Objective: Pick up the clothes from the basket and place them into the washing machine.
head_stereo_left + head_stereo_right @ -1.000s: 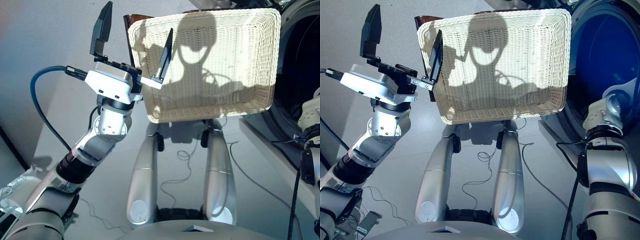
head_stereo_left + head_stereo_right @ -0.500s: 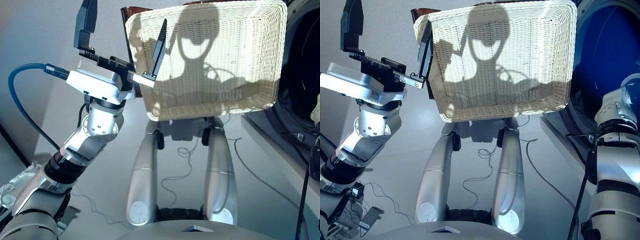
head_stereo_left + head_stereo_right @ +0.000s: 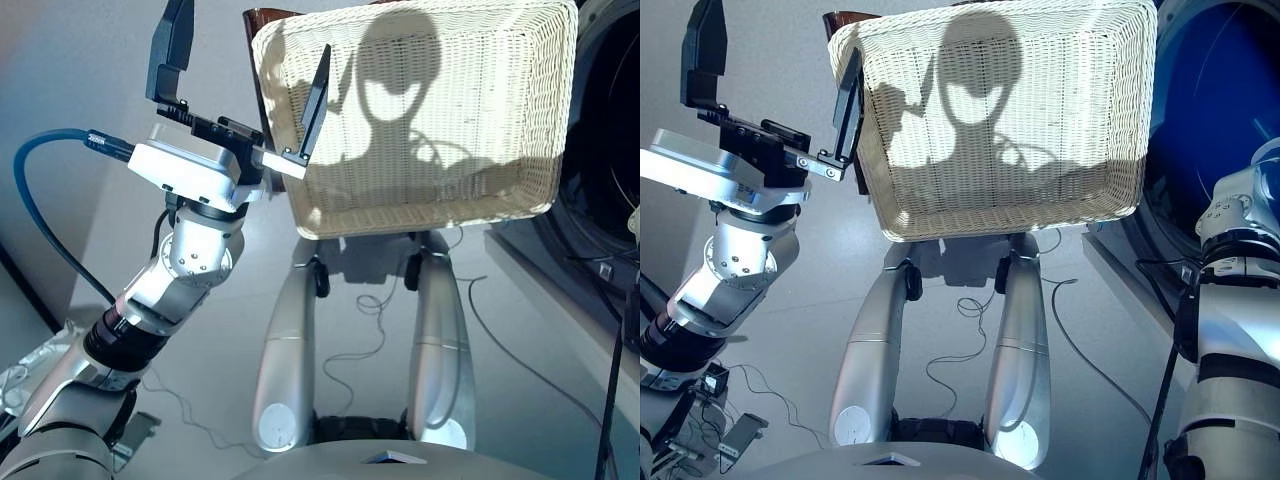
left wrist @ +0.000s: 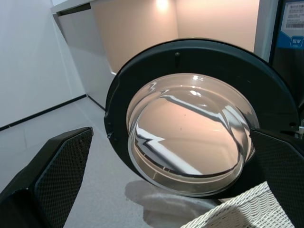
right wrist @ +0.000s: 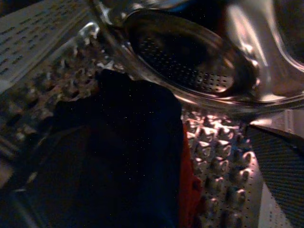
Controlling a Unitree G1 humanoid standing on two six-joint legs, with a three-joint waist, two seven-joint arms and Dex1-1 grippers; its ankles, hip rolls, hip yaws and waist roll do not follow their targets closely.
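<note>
Your left arm is silver with black joint rings; a blue cable enters its white wrist block. The left gripper has two flat black, mesh-textured fingers. Your right arm is silver-white, black-cabled.

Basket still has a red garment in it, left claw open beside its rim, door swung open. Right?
Not quite. In the left eye view the basket is empty; the right wrist view shows the clothes in the drum. The left claw is open beside its rim, and the door is open.

No readable text: only an illegible blue-and-white label beside the porthole door.
</note>
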